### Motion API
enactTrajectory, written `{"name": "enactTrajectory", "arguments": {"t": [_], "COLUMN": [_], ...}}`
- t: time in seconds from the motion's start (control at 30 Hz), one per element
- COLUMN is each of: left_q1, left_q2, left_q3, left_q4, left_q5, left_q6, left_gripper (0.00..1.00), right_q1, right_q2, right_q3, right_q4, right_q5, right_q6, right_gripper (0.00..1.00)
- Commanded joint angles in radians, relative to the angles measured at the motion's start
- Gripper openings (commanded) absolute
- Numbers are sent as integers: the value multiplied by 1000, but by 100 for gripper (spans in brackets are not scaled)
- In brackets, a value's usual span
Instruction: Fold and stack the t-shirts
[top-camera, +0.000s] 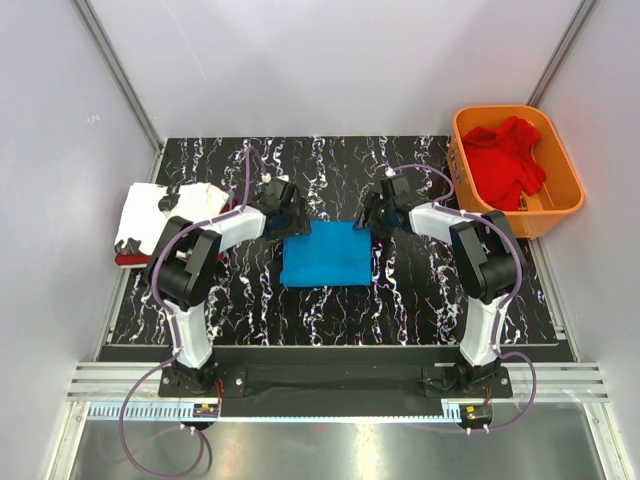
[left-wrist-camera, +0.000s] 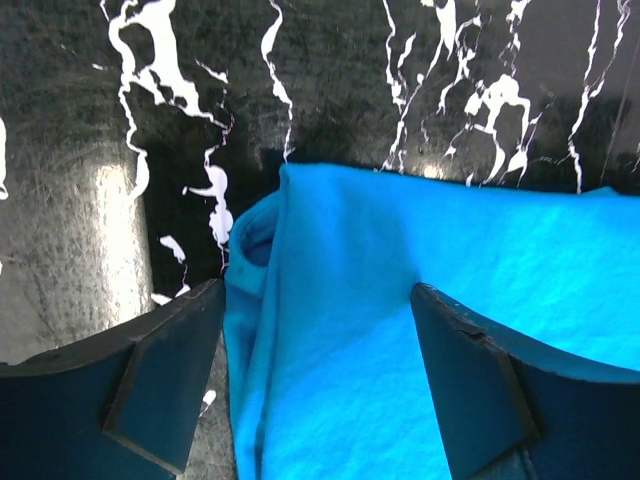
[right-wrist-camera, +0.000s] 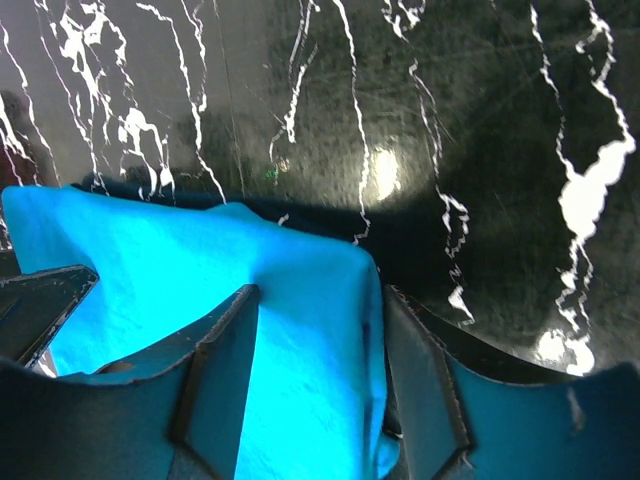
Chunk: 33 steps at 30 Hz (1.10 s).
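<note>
A bright blue t-shirt (top-camera: 325, 253) lies folded into a rectangle in the middle of the black marbled mat. My left gripper (top-camera: 290, 222) stands over its far left corner. In the left wrist view the left gripper (left-wrist-camera: 318, 290) is open, its fingers wide apart either side of the blue t-shirt (left-wrist-camera: 400, 300). My right gripper (top-camera: 370, 220) is at the far right corner. In the right wrist view the right gripper (right-wrist-camera: 320, 292) straddles the corner of the blue t-shirt (right-wrist-camera: 200, 270) with a narrower gap, both fingers touching cloth.
A folded white t-shirt with black marks (top-camera: 150, 215) lies on a dark red t-shirt (top-camera: 125, 260) at the mat's left edge. An orange basket (top-camera: 565, 160) at the back right holds a crumpled brighter red t-shirt (top-camera: 505, 160). Grey walls enclose the table.
</note>
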Motion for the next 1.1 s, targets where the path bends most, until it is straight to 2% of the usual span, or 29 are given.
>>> {"name": "enactTrajectory", "arguments": {"t": [0.0,0.23,0.37,0.53,0.67,0.97,1.07], "left_q1": [17,45,50,50,50,50,50], "left_q2": [27,31,37,55,52,-3,-5], "left_q3": [10,-25,-28,-25,-36,-88,-91], "left_q4": [39,94,112,122,131,134,137], "left_q5": [37,56,54,54,79,65,67], "left_q6": [-32,-61,-77,-81,-87,-84,-81], "left_gripper": [80,71,71,68,66,65,64], "right_q1": [-4,-1,5,13,14,14,14], "right_q2": [43,64,60,38,8,-57,-43], "right_q3": [19,20,7,-7,-27,-92,-89], "right_q4": [-4,17,14,-21,-62,-64,-46], "right_q5": [-12,-33,-29,26,99,142,97], "right_q6": [4,24,36,47,45,48,45], "right_gripper": [58,52,51,54,62,60,59]}}
